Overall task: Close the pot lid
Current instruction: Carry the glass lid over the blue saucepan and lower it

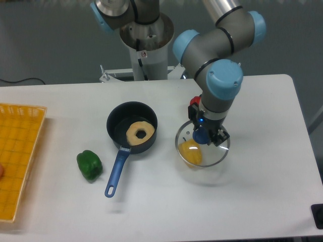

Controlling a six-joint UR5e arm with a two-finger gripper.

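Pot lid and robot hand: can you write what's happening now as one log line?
hand: on pot lid knob | lid: beside pot, over yellow thing | pot: open, ring inside

No readable text, brand, number or label anywhere in view. Small round red-and-white sticker (144, 54) on robot base column (146, 48): sign-like, too small to make out. Pot (132, 127), pot lid (202, 148), gripper (207, 136) carry no visible markings.

Grey tube arm (217, 38), light-blue joint caps (claw black).
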